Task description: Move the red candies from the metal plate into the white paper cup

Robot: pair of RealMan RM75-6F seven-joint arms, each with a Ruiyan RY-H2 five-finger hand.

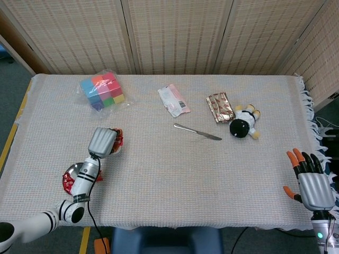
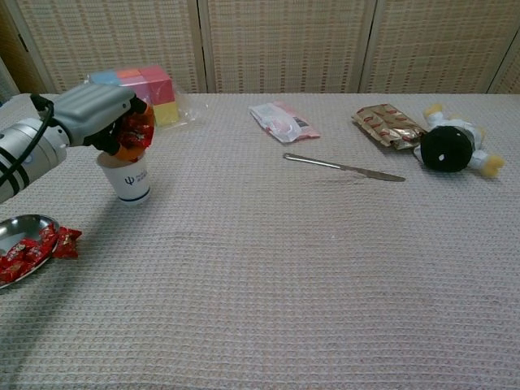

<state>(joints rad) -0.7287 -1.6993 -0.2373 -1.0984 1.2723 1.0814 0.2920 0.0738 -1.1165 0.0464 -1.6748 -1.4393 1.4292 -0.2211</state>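
While your left hand (image 2: 101,114) hovers right over the mouth of the white paper cup (image 2: 130,177), its fingers are curled down around several red candies (image 2: 134,130) that sit at the rim, so you appear to be at the point of dropping one in. More red candies (image 2: 36,248) lie on the metal plate (image 2: 24,223) at the near left of the table, one of them spilling over the plate's right edge onto the cloth. Judge these as light, small and wrapped in crinkly film: the wrapper will likely slide and crackle under the fingertips, so pinch each across its body rather than by a twisted end, and take only as much as the fingers can close on. The cup looks light and easy to tip, and a knock from the knuckles could topple it, so let go from above without pressing on the rim. The plate is smooth and shallow, and candies may skate on it when you scoop. Your right hand (image 1: 312,182) rests at the near right edge with its fingers spread and nothing in it, well apart from the work.
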